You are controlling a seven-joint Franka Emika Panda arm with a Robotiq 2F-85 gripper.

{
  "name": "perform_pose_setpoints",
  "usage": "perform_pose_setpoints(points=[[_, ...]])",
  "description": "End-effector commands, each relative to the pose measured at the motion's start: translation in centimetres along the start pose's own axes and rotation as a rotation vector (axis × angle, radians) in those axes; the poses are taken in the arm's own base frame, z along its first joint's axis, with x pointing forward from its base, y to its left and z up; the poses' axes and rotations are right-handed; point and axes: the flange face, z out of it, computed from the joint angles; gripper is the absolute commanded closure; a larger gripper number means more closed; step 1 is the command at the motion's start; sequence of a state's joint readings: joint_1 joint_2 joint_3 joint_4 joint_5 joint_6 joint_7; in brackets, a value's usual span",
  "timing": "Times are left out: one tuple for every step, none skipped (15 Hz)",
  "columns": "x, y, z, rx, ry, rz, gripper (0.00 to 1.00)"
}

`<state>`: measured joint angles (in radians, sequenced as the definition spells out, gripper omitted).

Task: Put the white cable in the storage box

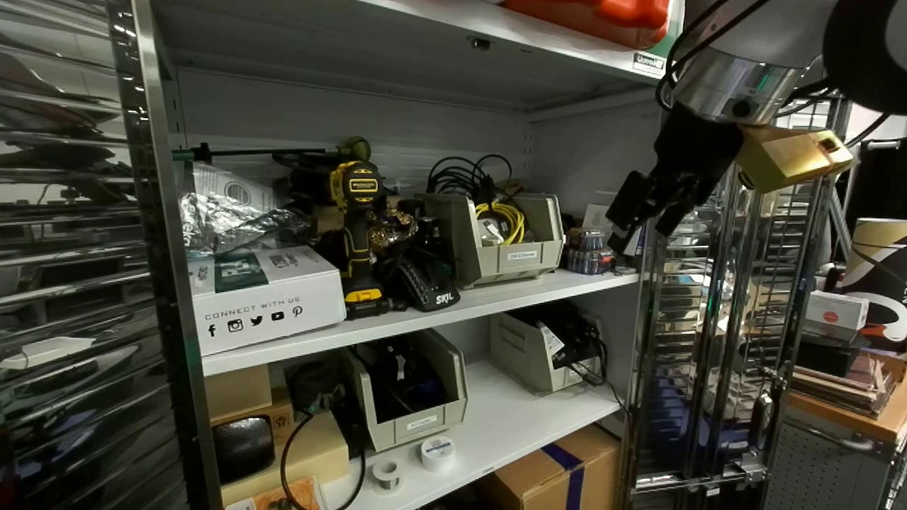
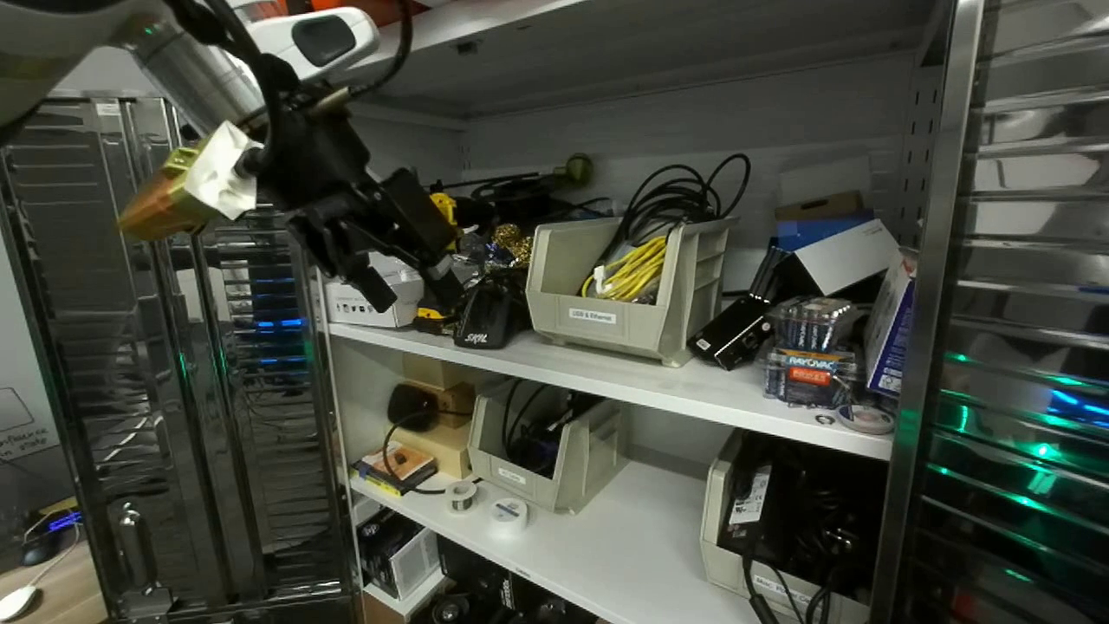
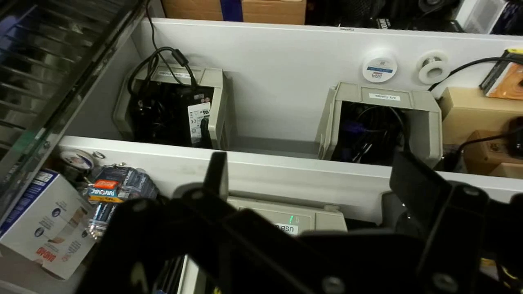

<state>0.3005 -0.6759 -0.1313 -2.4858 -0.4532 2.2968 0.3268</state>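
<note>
My gripper point(image 1: 641, 234) is open and empty, in front of the upper shelf; in an exterior view point(image 2: 414, 295) its fingers point down. In the wrist view the gripper point(image 3: 309, 157) has its fingers wide apart. An off-white storage box labelled USB & Ethernet point(image 1: 471, 263) stands on the upper shelf, also in an exterior view point(image 2: 554, 308); its front wall point(image 3: 261, 210) shows between the fingers. It holds yellow and black cables. A small white piece point(image 1: 489, 230) lies by the yellow cable; whether it is the white cable I cannot tell. No loose white cable shows elsewhere.
Similar bins stand on the lower shelf: one in the middle point(image 1: 386, 433), one at the side point(image 2: 719, 537). The upper shelf point(image 1: 496, 301) also holds a white carton point(image 1: 283, 290), a drill point(image 1: 358, 234), a black SKIL charger point(image 1: 425, 283) and batteries point(image 2: 814, 364). Open cabinet doors flank the shelves.
</note>
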Motion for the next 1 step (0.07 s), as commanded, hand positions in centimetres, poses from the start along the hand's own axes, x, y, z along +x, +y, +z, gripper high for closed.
perform_pose_setpoints(points=[[0.06,-0.04,0.2,-0.001,-0.004,-0.001,0.0]])
